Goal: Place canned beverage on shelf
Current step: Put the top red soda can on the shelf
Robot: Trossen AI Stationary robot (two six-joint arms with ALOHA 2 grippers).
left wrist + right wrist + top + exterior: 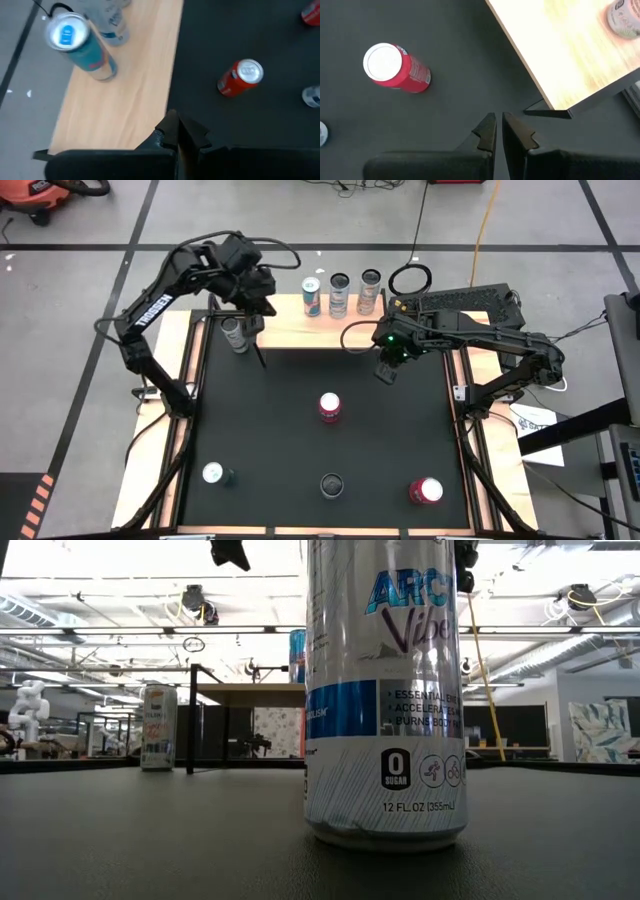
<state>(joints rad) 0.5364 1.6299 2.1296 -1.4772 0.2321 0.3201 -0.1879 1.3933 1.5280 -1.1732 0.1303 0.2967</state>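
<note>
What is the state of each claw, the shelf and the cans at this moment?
Shelf: three cans upright on it.
Left claw: shut, empty, over the shelf's edge.
Right claw: shut, empty, beside the shelf's corner.
Centre red can: upright on the table.
Near red can: upright on the table.
Near silver can: upright on the table.

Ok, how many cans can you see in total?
8. Three cans on the shelf, one beside the left gripper, four on the black table.
</note>
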